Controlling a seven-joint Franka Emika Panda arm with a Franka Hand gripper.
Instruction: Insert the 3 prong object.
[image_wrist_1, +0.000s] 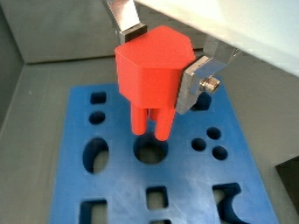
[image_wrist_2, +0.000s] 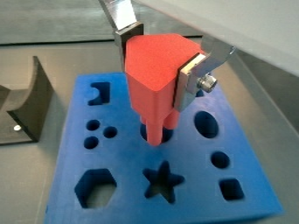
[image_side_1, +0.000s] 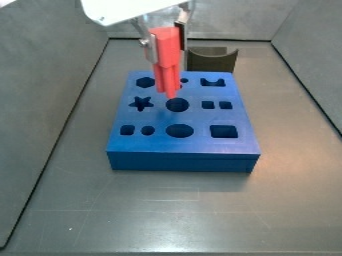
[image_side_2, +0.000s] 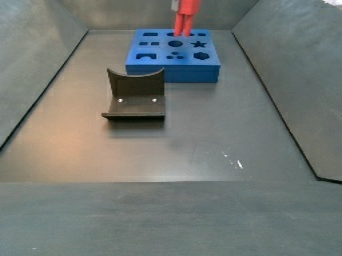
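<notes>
The pincer (image_wrist_1: 163, 54) is clamped on the red peg (image_wrist_1: 152, 70), its flat silver fingers (image_wrist_1: 197, 80) pressed against opposite sides of the peg's thick upper body in both wrist views. The peg hangs upright below the pincer, prongs pointing down, directly over the blue block (image_wrist_1: 117, 188). In a wrist view the prong tips (image_wrist_1: 149, 131) hover over the rim of a round hole (image_wrist_1: 149, 151) in the block; they are not yet inside it. From the other wrist camera the pincer (image_wrist_2: 158, 48) grips the peg (image_wrist_2: 158, 79) in the same way, and the peg's lower end (image_wrist_2: 156, 131) hovers above the block (image_wrist_2: 128, 188) over a round opening, with a star-shaped hole (image_wrist_2: 165, 181) just in front of it.

In a side view the pincer (image_side_1: 163, 22) sits above the block (image_side_1: 181, 135), and the peg (image_side_1: 166, 60) stands vertical beneath it, its tip near a round hole (image_side_1: 177, 104) in the block's top face. Behind the pincer stands a dark block with a curved notch (image_side_1: 210, 57).

In the other side view the pincer itself is cut off by the frame edge; besides a bit of a finger only the peg (image_side_2: 185, 18) shows, coming down onto the block (image_side_2: 174, 55). The dark L-shaped fixture (image_side_2: 135, 95) stands on the table (image_side_2: 174, 190), well apart from the pincer and nearer the camera.
</notes>
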